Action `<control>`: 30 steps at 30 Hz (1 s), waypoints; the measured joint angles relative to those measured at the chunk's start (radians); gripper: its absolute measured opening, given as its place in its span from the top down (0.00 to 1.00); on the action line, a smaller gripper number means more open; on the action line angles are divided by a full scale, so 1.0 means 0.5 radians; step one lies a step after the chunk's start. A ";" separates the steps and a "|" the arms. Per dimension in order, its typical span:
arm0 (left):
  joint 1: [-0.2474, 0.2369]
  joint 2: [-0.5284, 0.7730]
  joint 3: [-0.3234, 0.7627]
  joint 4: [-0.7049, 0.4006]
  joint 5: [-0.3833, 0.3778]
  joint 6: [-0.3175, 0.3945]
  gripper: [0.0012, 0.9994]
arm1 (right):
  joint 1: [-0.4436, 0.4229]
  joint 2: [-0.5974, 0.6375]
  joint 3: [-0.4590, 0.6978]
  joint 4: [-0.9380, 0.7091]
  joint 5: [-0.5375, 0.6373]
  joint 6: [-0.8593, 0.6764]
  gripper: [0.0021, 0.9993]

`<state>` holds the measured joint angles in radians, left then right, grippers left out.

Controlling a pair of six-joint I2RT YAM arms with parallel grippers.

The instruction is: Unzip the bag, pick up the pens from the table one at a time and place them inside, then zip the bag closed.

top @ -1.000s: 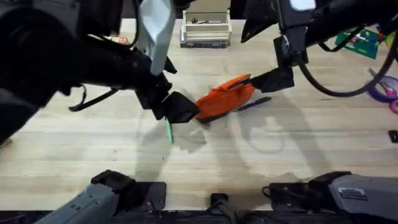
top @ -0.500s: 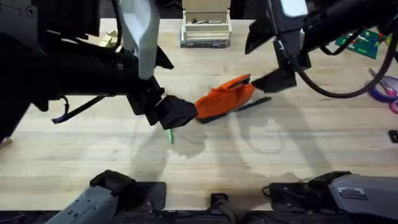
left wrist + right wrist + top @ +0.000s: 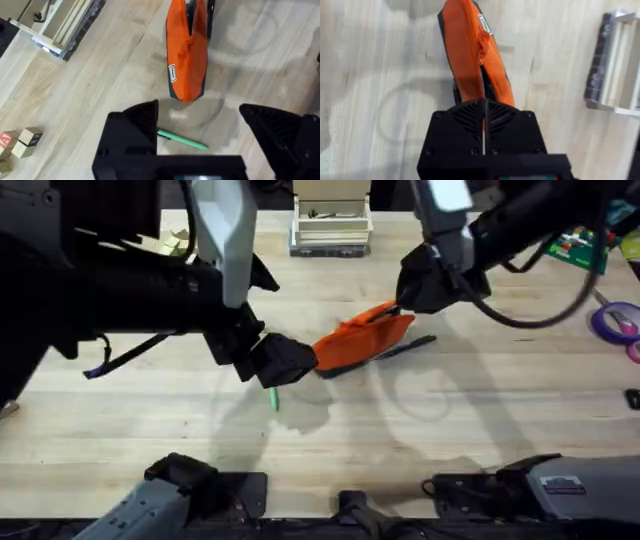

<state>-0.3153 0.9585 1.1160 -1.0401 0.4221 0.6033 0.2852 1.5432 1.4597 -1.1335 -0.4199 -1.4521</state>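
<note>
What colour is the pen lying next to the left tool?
Green, clearest in the left wrist view.

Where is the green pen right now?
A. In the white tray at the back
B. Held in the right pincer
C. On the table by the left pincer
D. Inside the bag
C: the green pen lies bare on the table, between the open left pincer fingers and short of the bag.

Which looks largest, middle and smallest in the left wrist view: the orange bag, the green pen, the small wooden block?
1. The orange bag, clearly the largest.
2. The green pen, long but very thin.
3. The small wooden block, shortest, although thicker than the pen.
</note>
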 joint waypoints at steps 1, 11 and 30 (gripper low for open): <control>0.000 0.000 0.000 -0.001 0.000 -0.001 0.01 | 0.000 0.026 0.000 0.001 -0.003 0.000 0.97; 0.000 0.000 0.000 -0.001 0.000 -0.001 0.01 | 0.000 0.263 0.000 0.028 -0.030 0.000 0.97; 0.000 0.000 0.000 -0.001 0.000 -0.001 0.01 | 0.000 0.442 0.000 0.178 -0.043 0.000 0.97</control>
<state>-0.3153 0.9585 1.1160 -1.0404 0.4221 0.6029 0.2852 1.7642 1.4597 -1.0447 -0.4416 -1.4521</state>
